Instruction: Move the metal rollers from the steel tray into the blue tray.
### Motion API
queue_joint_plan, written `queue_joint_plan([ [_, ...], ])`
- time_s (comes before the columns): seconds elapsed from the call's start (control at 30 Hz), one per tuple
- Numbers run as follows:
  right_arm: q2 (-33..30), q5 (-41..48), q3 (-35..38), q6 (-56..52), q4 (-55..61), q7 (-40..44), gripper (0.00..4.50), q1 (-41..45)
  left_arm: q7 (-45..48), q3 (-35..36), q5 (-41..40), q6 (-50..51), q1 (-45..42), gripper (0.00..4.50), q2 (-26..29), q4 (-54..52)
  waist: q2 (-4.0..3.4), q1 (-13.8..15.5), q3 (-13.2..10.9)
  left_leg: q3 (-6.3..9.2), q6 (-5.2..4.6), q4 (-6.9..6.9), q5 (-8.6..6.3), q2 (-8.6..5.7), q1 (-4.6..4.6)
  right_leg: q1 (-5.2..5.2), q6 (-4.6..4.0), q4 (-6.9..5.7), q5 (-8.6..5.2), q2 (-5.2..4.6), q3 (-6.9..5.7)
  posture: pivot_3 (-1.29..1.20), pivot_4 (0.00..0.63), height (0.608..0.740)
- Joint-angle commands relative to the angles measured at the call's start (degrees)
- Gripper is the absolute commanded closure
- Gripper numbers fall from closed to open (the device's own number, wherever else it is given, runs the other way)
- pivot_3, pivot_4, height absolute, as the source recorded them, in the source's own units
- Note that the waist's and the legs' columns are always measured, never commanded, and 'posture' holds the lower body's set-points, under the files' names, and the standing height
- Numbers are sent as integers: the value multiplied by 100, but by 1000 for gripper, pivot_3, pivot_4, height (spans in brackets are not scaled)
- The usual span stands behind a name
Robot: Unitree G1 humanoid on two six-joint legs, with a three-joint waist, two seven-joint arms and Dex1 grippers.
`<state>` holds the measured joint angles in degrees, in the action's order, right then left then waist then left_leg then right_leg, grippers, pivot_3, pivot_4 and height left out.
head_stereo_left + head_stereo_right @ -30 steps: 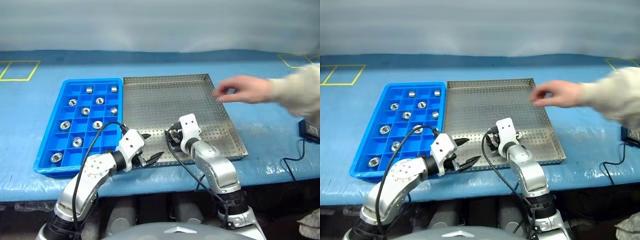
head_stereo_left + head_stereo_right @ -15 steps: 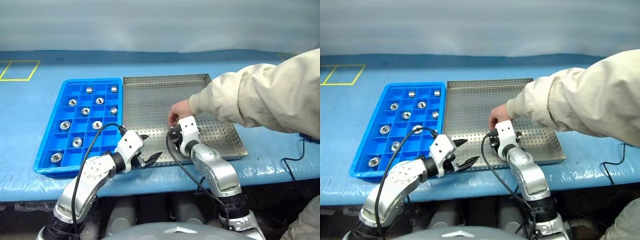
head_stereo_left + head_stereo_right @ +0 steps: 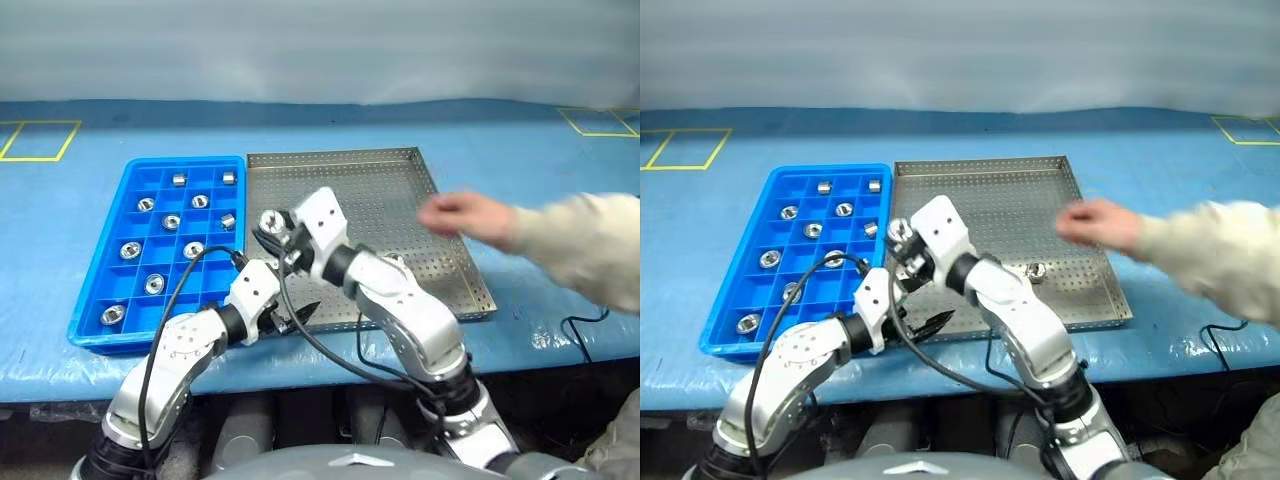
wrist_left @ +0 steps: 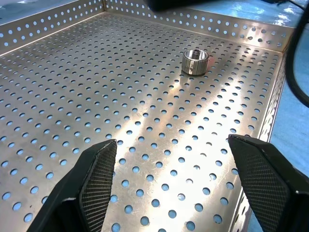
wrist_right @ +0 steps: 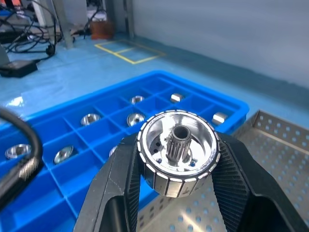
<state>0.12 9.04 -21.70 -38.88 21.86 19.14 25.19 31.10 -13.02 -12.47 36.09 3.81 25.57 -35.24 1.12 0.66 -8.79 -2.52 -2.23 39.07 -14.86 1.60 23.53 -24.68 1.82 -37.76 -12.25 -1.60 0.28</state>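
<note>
Nearest the robot, the left gripper (image 3: 296, 312) hovers low over the near edge of the steel tray (image 3: 400, 170), its black fingers (image 4: 94, 179) spread wide with nothing between them. Beyond it the right gripper (image 3: 268, 228) is raised above the seam where the two trays meet, its fingers (image 5: 125, 181) clamped on one metal roller (image 5: 177, 152), the ribbed silver ring turned with its hollow centre facing the wrist camera. A second roller (image 3: 1036, 270) stands alone on the perforated floor toward the tray's right side. To the left, touching the steel tray's long edge, the blue tray (image 3: 100, 275) carries ten rollers (image 3: 171, 222) scattered one to a compartment. At far right a person's hand (image 3: 462, 215) in a pale sleeve (image 3: 585, 250) reaches in over the steel tray's right rim. Both trays rest on the blue tabletop (image 3: 520, 150).
</note>
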Motion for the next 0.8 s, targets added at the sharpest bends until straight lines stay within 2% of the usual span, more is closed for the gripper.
queue_joint_plan([
  [0.03,171,-156,-73,455,-562,-61,2786,230,-185,302,-112,-76,180,482,-41,-451,0,46,0,0,0,0,0,0,0,0,-7,0,4,-1,0,168,150,740],
  [0.37,492,-186,-110,964,-1727,155,2786,506,-484,1160,-142,-348,1282,482,22,-1101,-5,217,-4,5,1,-5,0,2,1,-2,-25,0,6,-2,-10,284,150,740],
  [0.8,450,-199,-414,858,-2176,611,2786,170,-194,1600,-511,-463,2148,482,292,-1428,-20,438,-13,17,5,-12,-2,2,6,-4,-17,7,-17,-44,-41,325,150,740],
])
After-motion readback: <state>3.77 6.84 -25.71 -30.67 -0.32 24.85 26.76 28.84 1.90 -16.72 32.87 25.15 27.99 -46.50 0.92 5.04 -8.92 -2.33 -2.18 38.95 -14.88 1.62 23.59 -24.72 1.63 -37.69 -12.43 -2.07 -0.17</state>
